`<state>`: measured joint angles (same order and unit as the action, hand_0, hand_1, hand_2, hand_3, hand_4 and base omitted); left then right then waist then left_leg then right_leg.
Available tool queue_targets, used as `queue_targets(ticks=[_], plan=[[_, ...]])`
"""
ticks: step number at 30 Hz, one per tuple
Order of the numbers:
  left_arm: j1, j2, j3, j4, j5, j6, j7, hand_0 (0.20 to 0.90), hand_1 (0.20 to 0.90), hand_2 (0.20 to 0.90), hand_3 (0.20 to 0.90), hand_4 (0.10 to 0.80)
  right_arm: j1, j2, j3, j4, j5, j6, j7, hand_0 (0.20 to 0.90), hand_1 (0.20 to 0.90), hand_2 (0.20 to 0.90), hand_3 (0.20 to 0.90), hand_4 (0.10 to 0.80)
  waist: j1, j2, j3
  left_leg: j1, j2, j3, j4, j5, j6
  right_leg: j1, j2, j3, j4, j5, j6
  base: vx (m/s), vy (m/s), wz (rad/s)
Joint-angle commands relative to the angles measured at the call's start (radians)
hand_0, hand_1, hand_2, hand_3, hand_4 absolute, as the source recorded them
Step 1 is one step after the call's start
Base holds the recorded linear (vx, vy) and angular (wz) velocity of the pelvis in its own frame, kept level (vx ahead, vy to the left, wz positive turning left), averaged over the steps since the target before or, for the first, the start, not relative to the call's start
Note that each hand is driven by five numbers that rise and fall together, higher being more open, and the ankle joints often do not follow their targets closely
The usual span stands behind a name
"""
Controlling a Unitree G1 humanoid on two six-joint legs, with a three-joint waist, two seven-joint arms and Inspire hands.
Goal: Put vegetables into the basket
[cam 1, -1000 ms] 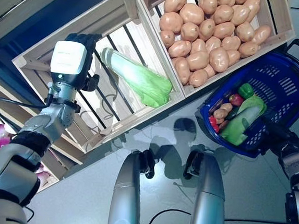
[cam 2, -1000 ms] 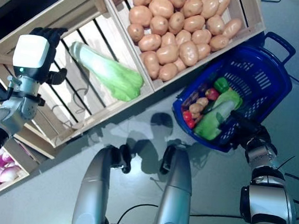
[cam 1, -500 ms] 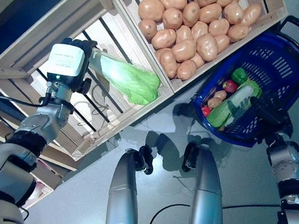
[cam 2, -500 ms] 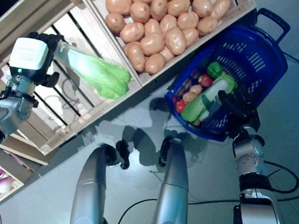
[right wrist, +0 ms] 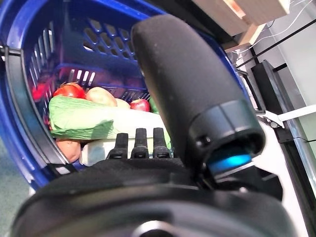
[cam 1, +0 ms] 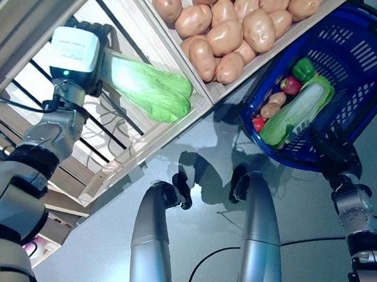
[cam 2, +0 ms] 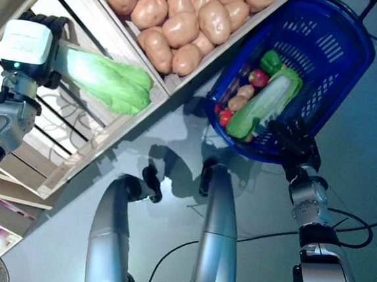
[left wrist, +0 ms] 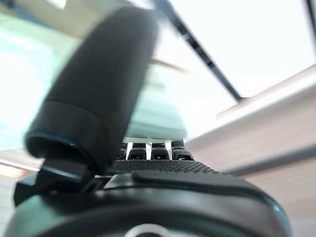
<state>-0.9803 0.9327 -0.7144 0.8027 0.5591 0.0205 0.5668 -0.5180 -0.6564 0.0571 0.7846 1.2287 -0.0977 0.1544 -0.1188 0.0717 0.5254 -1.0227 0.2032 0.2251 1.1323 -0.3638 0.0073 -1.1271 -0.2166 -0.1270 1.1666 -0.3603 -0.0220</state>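
Observation:
A green leafy cabbage (cam 1: 150, 88) with a pale stem lies in a slatted wooden crate (cam 1: 150, 144). My left hand (cam 1: 86, 28) is at its stem end, fingers straight. In the left wrist view the thumb (left wrist: 98, 89) stands against the pale green stem (left wrist: 163, 118). The blue basket (cam 1: 364, 57) stands on the floor to the right. It holds a long green and white cabbage (cam 1: 300, 114), a green pepper (cam 1: 304, 69), a red round vegetable (cam 1: 290, 84) and potatoes (cam 1: 270, 109). My right hand (cam 1: 329, 154) waits open at the basket's near rim (right wrist: 19, 103).
The wooden stand's crates fill the upper left, and a neighbouring crate (cam 1: 287, 32) borders the basket. Grey floor (cam 1: 207, 149) lies between the stand, the basket and me.
The camera has shifted, so the whole scene has slid. My left hand has closed in on the cabbage's stem end. My right hand has stayed by the basket's rim.

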Motion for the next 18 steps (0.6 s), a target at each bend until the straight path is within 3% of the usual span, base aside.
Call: queue_targets(ticks=[1,9,18], plan=[[-0.119,0.109,0.014,0.069,0.003,0.134,-0.026,0.900,0.900,0.900,0.900,0.800,-0.024,-0.057,-0.027,-0.053,0.065,-0.077,0.047,0.900,0.900,0.900,0.900,0.800,-0.014,-0.030,-0.005,0.013,0.008,0.034,-0.044,-0.074,-0.028,0.058,-0.025,-0.003,-0.060,0.004,0.063,0.000,0.000,0.00],[-0.171,0.105,-0.030,0.073,0.034,0.178,-0.128,0.900,0.900,0.900,0.900,0.800,-0.034,-0.058,-0.018,-0.098,0.089,-0.077,0.007,0.900,0.900,0.900,0.900,0.800,-0.007,-0.042,-0.005,-0.078,0.009,0.015,0.000,-0.076,-0.017,-0.019,-0.026,-0.016,-0.034,0.011,0.057,-0.002,-0.002,-0.03],[-0.198,0.092,-0.050,0.107,-0.057,0.305,-0.309,0.900,0.900,0.900,0.900,0.800,-0.061,-0.063,-0.011,-0.120,0.088,-0.078,-0.024,0.900,0.900,0.900,0.900,0.800,0.001,-0.044,-0.005,-0.138,0.000,0.006,0.003,-0.059,-0.010,-0.072,-0.027,-0.030,-0.032,0.025,0.057,-0.004,-0.003,-0.05]])
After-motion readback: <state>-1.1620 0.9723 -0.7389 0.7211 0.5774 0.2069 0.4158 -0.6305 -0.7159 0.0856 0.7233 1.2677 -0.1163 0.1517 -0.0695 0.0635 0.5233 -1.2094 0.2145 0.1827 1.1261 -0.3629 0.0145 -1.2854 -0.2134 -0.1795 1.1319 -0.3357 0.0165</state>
